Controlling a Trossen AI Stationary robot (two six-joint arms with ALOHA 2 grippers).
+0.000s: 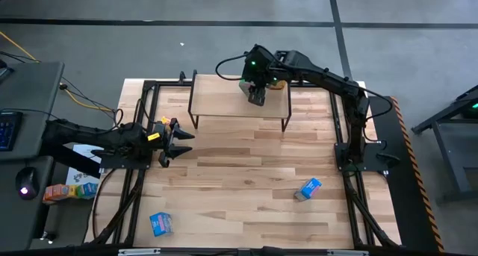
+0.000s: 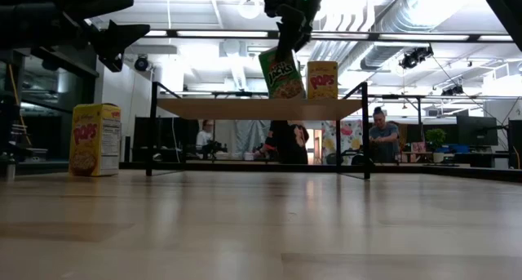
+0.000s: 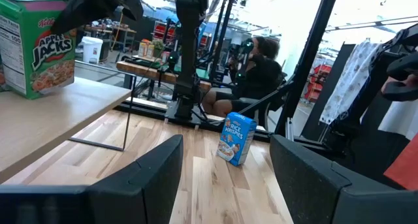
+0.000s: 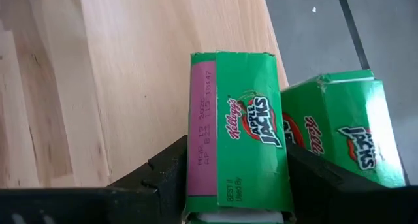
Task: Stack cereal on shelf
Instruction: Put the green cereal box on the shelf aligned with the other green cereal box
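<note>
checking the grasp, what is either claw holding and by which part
The right claw holds a green cereal box by its two broad faces, near one end. The left claw holds nothing.

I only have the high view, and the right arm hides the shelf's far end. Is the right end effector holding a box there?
Observer: Yes. Its wrist view shows the right end effector shut on a green Apple Jacks box.
Operator: Is that box standing flat on the shelf?
Observer: No. In the low view it leans, with its lower edge down at the shelf board.
Operator: Is anything next to it?
Observer: A second green box lies right beside it, and a yellow Pops box stands upright on the shelf.
</note>
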